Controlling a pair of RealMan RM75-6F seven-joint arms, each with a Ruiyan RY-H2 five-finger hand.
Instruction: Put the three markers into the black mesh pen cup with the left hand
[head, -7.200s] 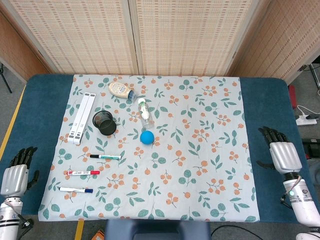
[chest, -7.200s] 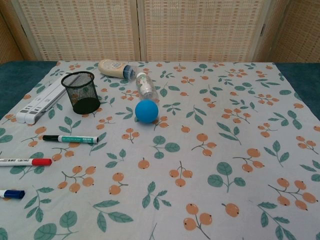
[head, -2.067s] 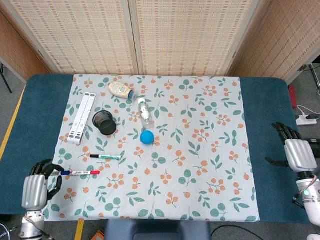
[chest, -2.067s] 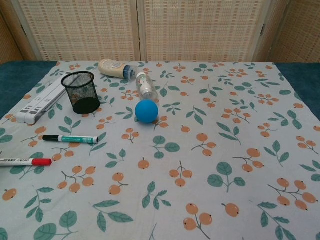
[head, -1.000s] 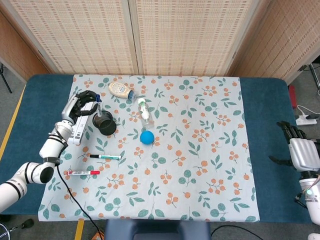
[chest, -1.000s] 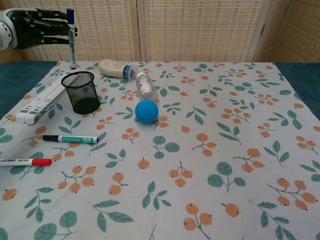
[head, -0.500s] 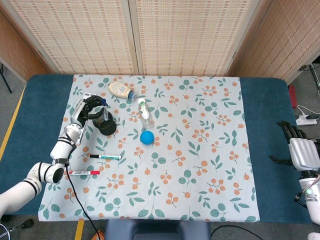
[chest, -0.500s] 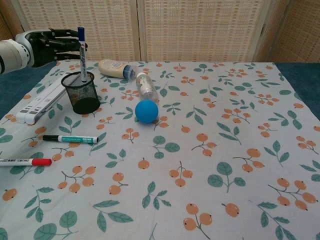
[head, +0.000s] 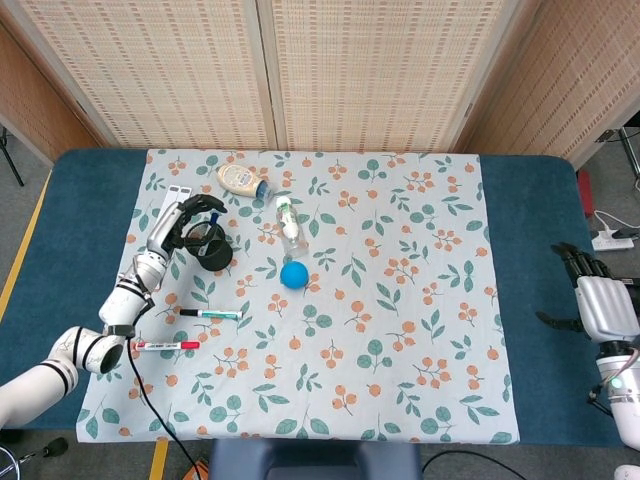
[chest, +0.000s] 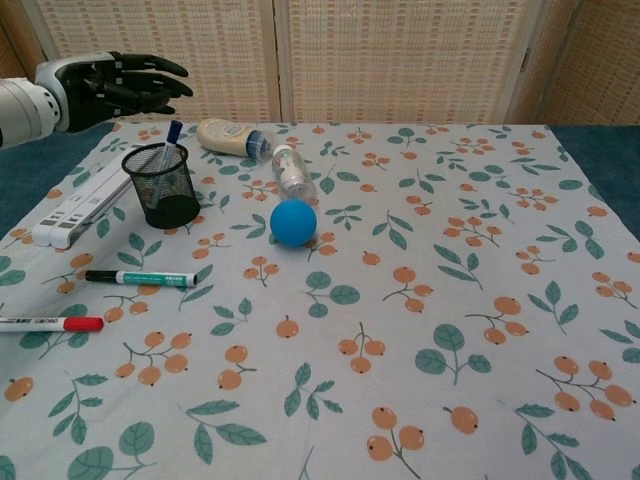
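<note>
The blue-capped marker (chest: 171, 140) stands tilted inside the black mesh pen cup (chest: 163, 186), with its blue end poking out over the rim. My left hand (chest: 112, 85) floats above and behind the cup with its fingers spread apart. It holds nothing and touches nothing.

Two markers lie flat on the flowery cloth (chest: 420, 300) in front of the cup: the black-capped marker (chest: 139, 278) is nearer to it, and the red-capped marker (chest: 50, 324) is further out, close to the cloth's edge.

A white folded stand (chest: 78, 208) lies just beside the cup. A blue ball (chest: 293, 222), a clear plastic bottle (chest: 291, 172) and a cream squeeze bottle (chest: 231, 137) lie on the other side.

Only the head view shows my right hand (head: 597, 303). It hovers out over the blue table (head: 530, 250), well apart from everything, fingers a little apart and holding nothing. The chest view shows the marker in the cup much more clearly
</note>
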